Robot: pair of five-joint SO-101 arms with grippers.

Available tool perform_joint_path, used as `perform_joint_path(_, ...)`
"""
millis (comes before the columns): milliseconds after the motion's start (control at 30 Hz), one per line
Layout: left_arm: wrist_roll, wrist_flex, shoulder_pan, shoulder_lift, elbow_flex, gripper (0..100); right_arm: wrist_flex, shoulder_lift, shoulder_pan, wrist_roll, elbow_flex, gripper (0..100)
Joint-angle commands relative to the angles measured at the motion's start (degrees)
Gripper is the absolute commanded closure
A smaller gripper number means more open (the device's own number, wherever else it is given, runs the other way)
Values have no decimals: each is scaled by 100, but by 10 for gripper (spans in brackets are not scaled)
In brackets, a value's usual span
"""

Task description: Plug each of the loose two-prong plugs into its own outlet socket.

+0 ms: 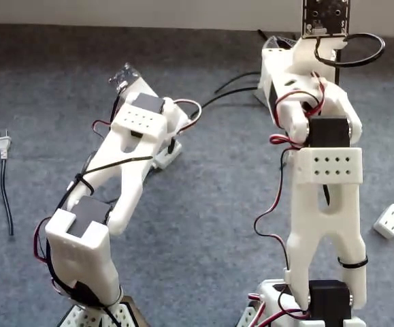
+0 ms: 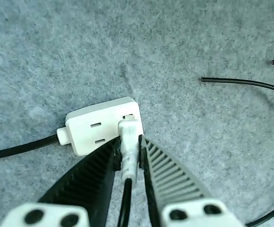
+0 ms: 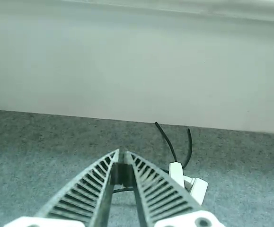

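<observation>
- My left gripper (image 2: 129,141) has its jaws pinched narrow on a white two-prong plug (image 2: 129,161). Both pads touch the plug's sides, and its black lead runs back between them.
- The plug's head touches the top face of a white outlet block (image 2: 92,127), at the slot pair by one end. The prongs are hidden, so I cannot tell how deep it sits.
- The block lies flat on the grey carpeted table (image 2: 56,52) around the middle, under my left arm in the high view. Another slot pair beside the plug is free, and a black cord (image 2: 18,149) leaves its other end.
- Thin black cables (image 2: 245,83) lie on the carpet near the block, apart from it.
- My right gripper (image 3: 121,156) is held up off the table, pointing at the far edge and the wall (image 3: 137,61). Its jaws are closed tip to tip, and I see nothing gripped.
- White plug-like pieces (image 3: 176,171) with black leads lie near the far edge, just beside the right jaws in the wrist view. I cannot tell what exactly they are.
- A loose plug (image 1: 3,143) lies near the left edge, prongs pointing to the far edge, with its black lead trailing toward the near edge. It is well apart from both arms.
- A second outlet block (image 1: 390,221) sits at the right edge, nothing touching it.
</observation>
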Motion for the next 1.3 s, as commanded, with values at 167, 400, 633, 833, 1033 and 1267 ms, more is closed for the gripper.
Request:
perform_joint_path(167, 26, 132, -66, -22, 242, 995, -101, -66, 66, -62, -303, 992)
perform_joint_path(400, 9, 932, -57, -66, 207, 995, -101, -66, 75, -62, -312, 992)
perform_joint_path(633, -510, 1424, 40, -48, 233, 995, -110, -66, 75, -62, -321, 992)
perform_joint_path(833, -1002, 1503, 251, -13, 400, 995, -119, -57, 75, -62, -321, 992)
perform_joint_path(1033, -1609, 958, 242, -13, 796, 995, -119, -57, 75, -62, -321, 992)
perform_joint_path(1267, -2752, 1354, 233, -84, 382, 838, -119, -57, 75, -62, -321, 992)
